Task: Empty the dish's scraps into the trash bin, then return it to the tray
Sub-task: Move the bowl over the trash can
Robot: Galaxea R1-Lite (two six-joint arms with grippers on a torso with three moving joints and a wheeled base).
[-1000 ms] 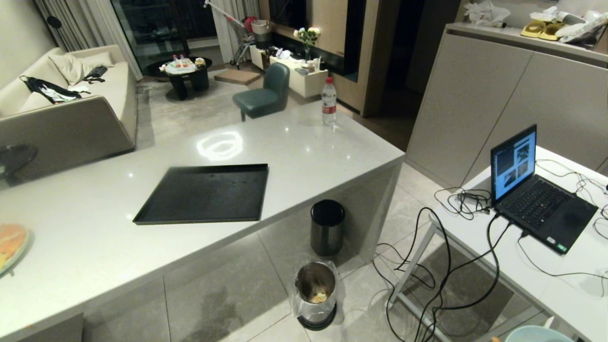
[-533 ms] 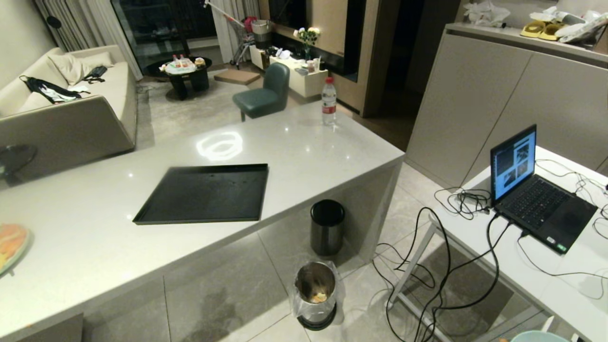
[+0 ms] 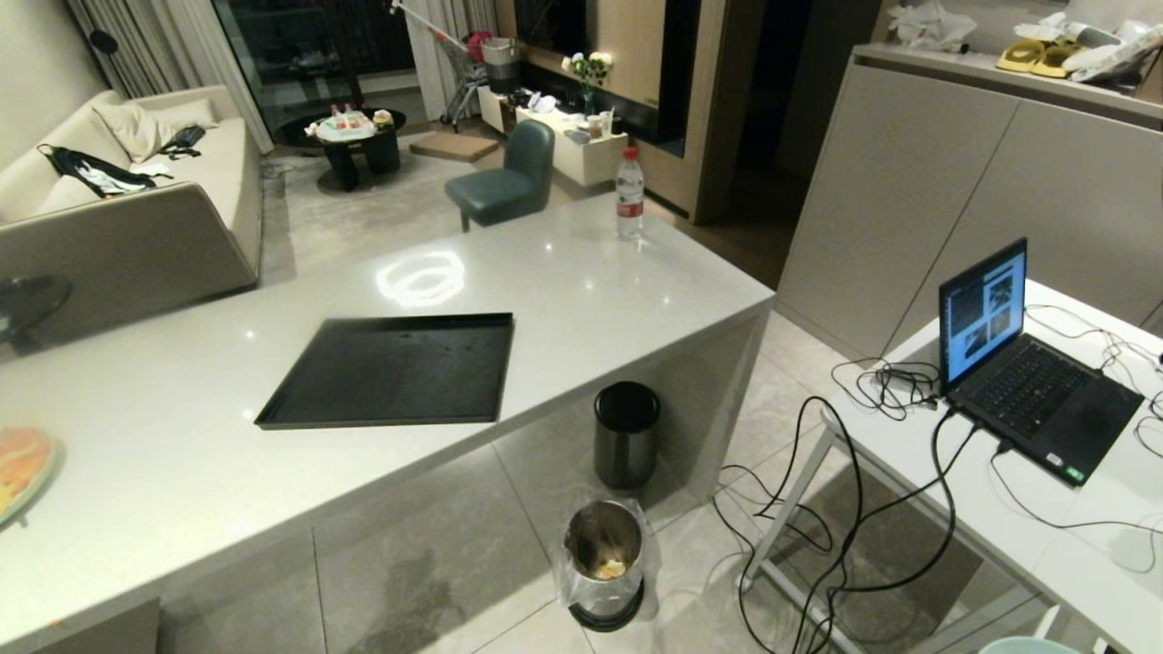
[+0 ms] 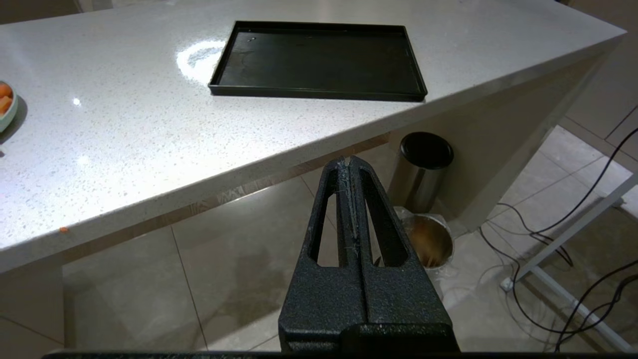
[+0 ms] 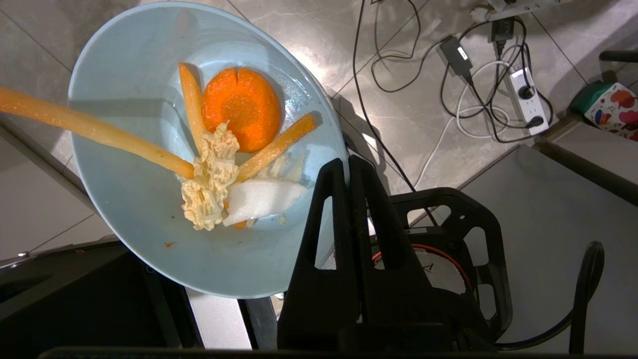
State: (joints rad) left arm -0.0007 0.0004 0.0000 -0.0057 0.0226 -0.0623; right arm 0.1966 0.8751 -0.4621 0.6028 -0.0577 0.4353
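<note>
Dish [image 5: 149,99] is pinched by its rim in the right gripper [image 5: 349,172] fingers, well short of trash bin [image 3: 603,554]; scraps [image 5: 229,144] risk sliding out onto the floor [image 3: 436,581] if tilted early; left gripper [image 4: 349,172] fingers pressed together, empty.

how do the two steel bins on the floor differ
The trash bin stands open with a clear liner over its rim and food bits inside; the black-lidded bin is closed, with no liner showing. The black-lidded bin stands closer to the counter. Both are small, upright steel cylinders.

From the head we look down across the counter [image 3: 545,300], tray [image 3: 391,368] mid-distance. Our left wrist view sits low, facing that tray [image 4: 319,60]; both share the trash bin [image 3: 604,563] [image 4: 431,242]. Right wrist view looks close into the dish [image 5: 149,209].
</note>
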